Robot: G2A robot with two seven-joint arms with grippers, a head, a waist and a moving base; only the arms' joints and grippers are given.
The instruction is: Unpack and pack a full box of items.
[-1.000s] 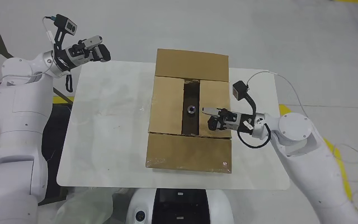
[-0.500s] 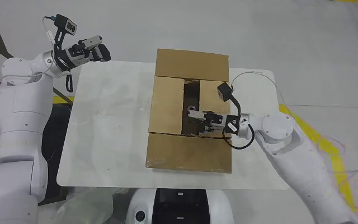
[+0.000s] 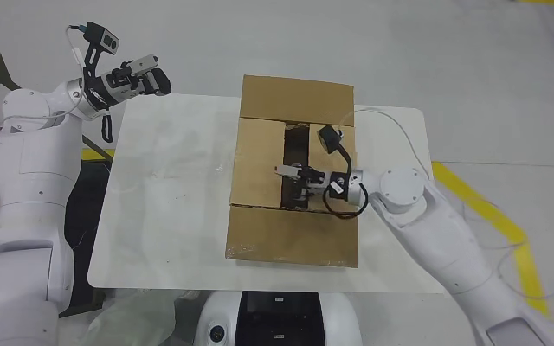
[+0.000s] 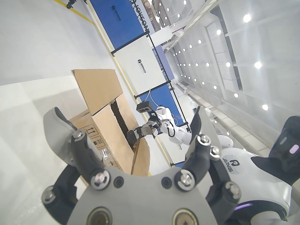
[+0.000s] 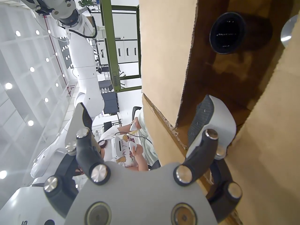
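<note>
The right fingers (image 5: 144, 105) are wide open, holding nothing, with a flap edge of the box (image 3: 260, 164) between them (one finger sits down in the gap). A black round thing (image 5: 226, 33), maybe a cup, lies deeper inside. The left fingers (image 4: 126, 115), open too, are far off.

This looks like a large industrial hall or robotics test floor, not a home. A high white ceiling (image 4: 211, 36) carries rows of round lamps (image 4: 246, 18). Blue partition panels (image 4: 117, 12) and a white perforated panel (image 4: 140, 66) stand on black frames along a yellow floor line (image 4: 79, 15). The pale, smooth floor (image 3: 485, 52) surrounds a plain white table (image 3: 173, 199). A green steel frame (image 5: 108, 36) and white cabinets (image 5: 125, 50) stand farther off.
</note>
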